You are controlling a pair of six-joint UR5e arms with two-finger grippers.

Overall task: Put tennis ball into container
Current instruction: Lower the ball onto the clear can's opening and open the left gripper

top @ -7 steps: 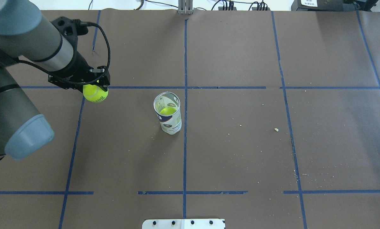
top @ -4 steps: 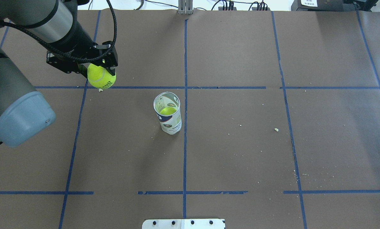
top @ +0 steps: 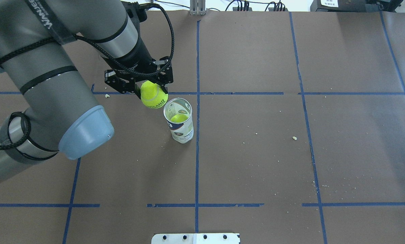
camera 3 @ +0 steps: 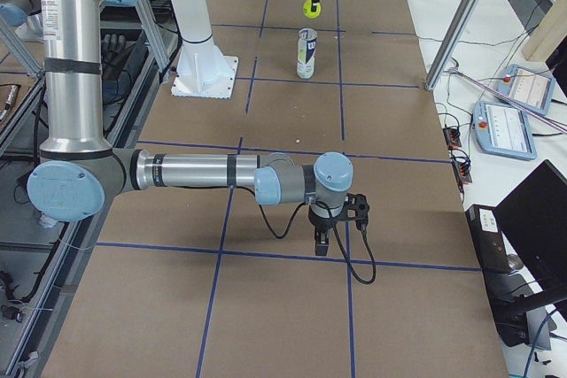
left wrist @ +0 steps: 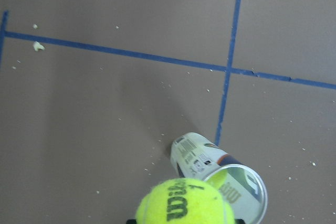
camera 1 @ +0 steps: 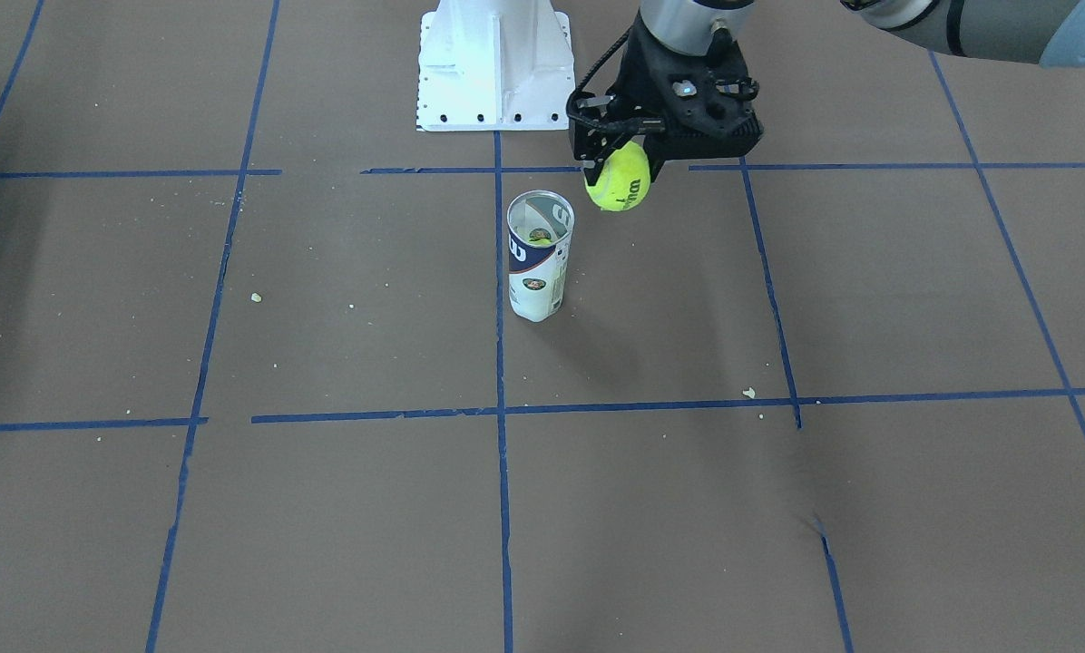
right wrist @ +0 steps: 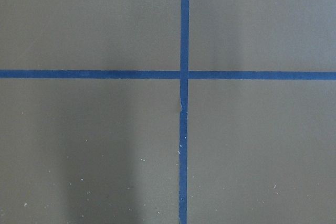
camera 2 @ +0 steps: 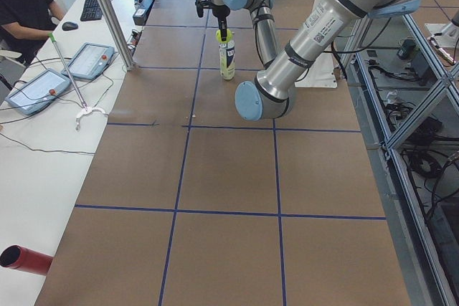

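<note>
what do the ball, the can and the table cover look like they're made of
Tennis ball: fuzzy yellow-green felt, matte, with black print.
Container: seemingly clear plastic, see-through near the rim, under a printed white and navy label.
Table cover: likely matte brown paper, marked with blue tape lines.

The tennis ball point(left wrist: 184, 205), cropped at the left wrist view's bottom, hides part of the container point(left wrist: 197, 156).
</note>
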